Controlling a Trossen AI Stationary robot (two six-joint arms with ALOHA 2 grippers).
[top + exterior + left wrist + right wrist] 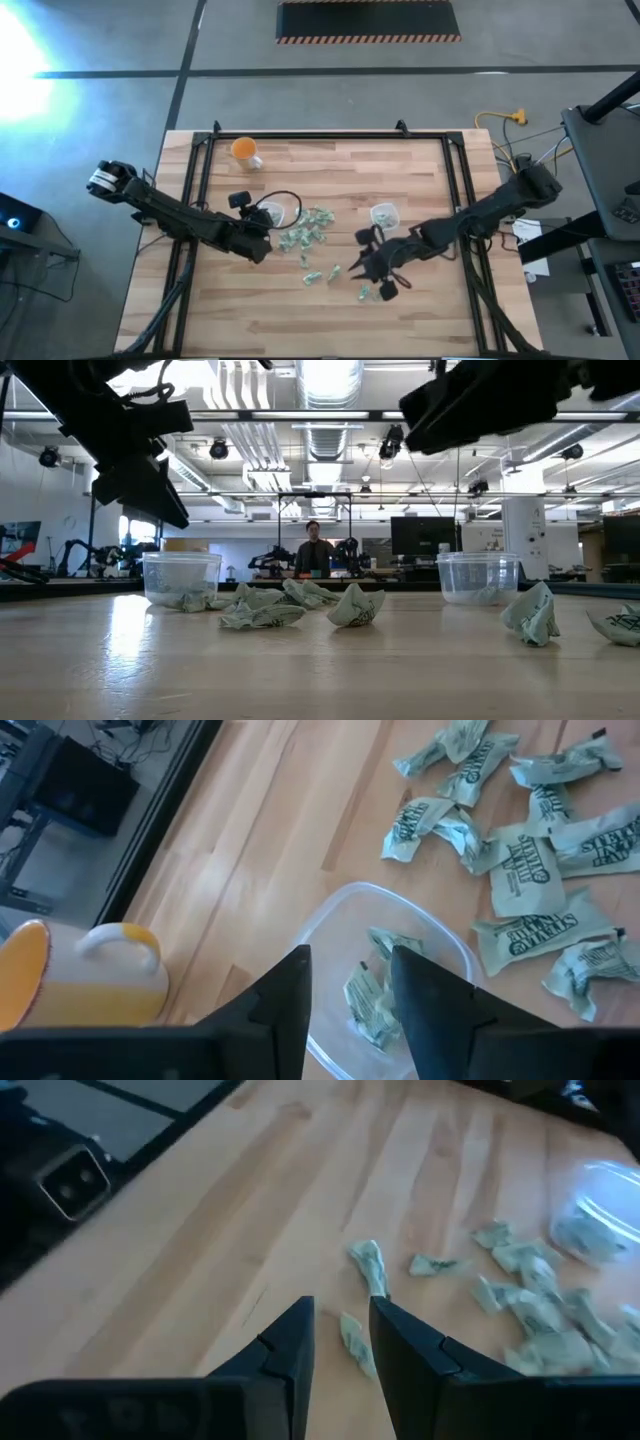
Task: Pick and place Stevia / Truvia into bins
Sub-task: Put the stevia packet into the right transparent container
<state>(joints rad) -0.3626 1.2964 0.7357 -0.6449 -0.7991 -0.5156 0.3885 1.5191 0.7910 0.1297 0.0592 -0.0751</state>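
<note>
Pale green and white Stevia sachets lie crumpled in a pile (pixel 305 232) at the table's middle, with a few more nearer the front (pixel 322 274). The left bin (pixel 281 211) holds sachets (pixel 372 1000), and the right bin (pixel 385 213) also holds some. My left gripper (pixel 350 982) is open above the left bin's rim (pixel 330 920) and holds nothing. My right gripper (pixel 340 1342) is open, raised above the table (pixel 480 400). Between its fingers a loose sachet (pixel 355 1345) shows on the wood below, and another (pixel 368 1266) lies just beyond.
An orange-and-white cup (pixel 245 150) stands near the far left corner, also seen in the left wrist view (pixel 70 975). A black frame (pixel 200 170) runs along the table's sides and far edge. Bare wood spreads across the near half (pixel 300 320). A person (pixel 314 550) sits far behind.
</note>
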